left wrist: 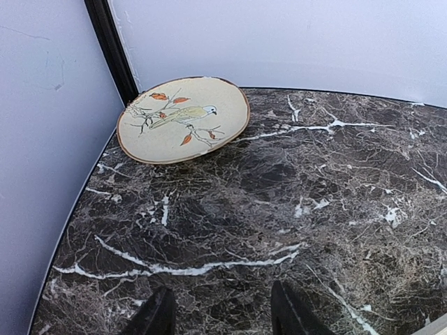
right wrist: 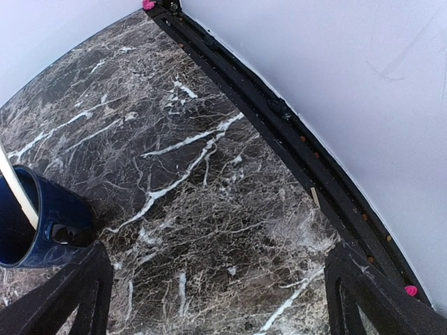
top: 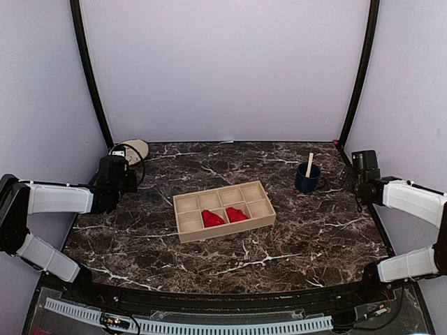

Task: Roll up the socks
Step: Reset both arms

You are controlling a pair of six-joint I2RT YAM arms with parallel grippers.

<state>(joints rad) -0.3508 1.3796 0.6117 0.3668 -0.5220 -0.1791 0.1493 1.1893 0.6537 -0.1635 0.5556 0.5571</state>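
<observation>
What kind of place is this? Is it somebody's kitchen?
Probably a robot test booth, not a kitchen. Plain white walls close in one marble-look table, two robot arms reach over it, and a few props sit out, like a wooden tray.

We see a dark veined marble-look table (top: 300, 237), pale bare-wood tray (top: 230, 228), red cloth socks (top: 212, 218), glossy blue mug (right wrist: 63, 209).

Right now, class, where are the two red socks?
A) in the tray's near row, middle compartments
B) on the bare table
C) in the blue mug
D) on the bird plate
A: the red socks lie side by side in the two middle compartments of the wooden tray's near row.
</observation>
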